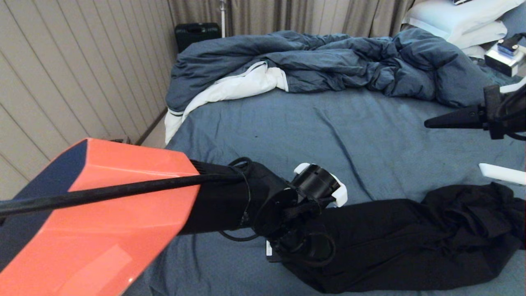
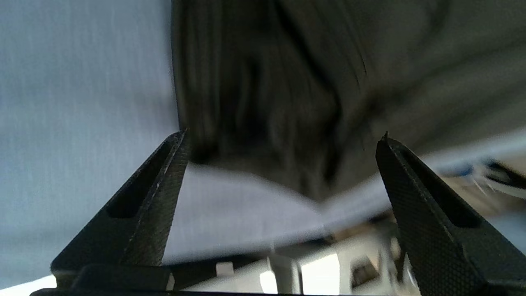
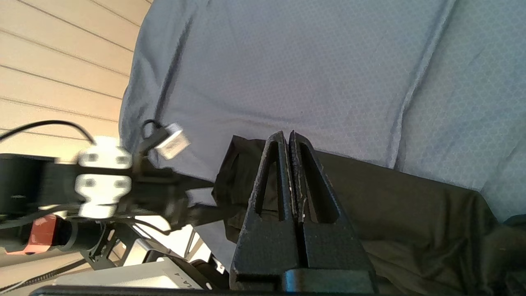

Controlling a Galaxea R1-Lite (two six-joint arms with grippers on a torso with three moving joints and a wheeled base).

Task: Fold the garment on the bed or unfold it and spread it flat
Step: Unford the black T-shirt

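Note:
The garment [image 1: 411, 242], a crumpled black T-shirt bunched into a long strip, lies on the near right part of the bed [image 1: 328, 135]. No print or tag shows on it. My left arm reaches in from the lower left, and its wrist hangs over the garment's left end. The left gripper [image 2: 282, 137] is open wide just above the black cloth [image 2: 287, 82], with nothing between its fingers. My right gripper [image 1: 429, 122] hovers at the right edge above the sheet. In the right wrist view the right gripper [image 3: 287, 133] is shut and empty, with the garment [image 3: 411, 205] beneath it.
A rumpled dark-blue duvet [image 1: 328, 61] with white lining is heaped across the far side of the bed, with white pillows [image 1: 452, 20] at the far right. A black case [image 1: 196, 35] stands by the panelled wall. A small box [image 1: 505, 55] sits at the right edge.

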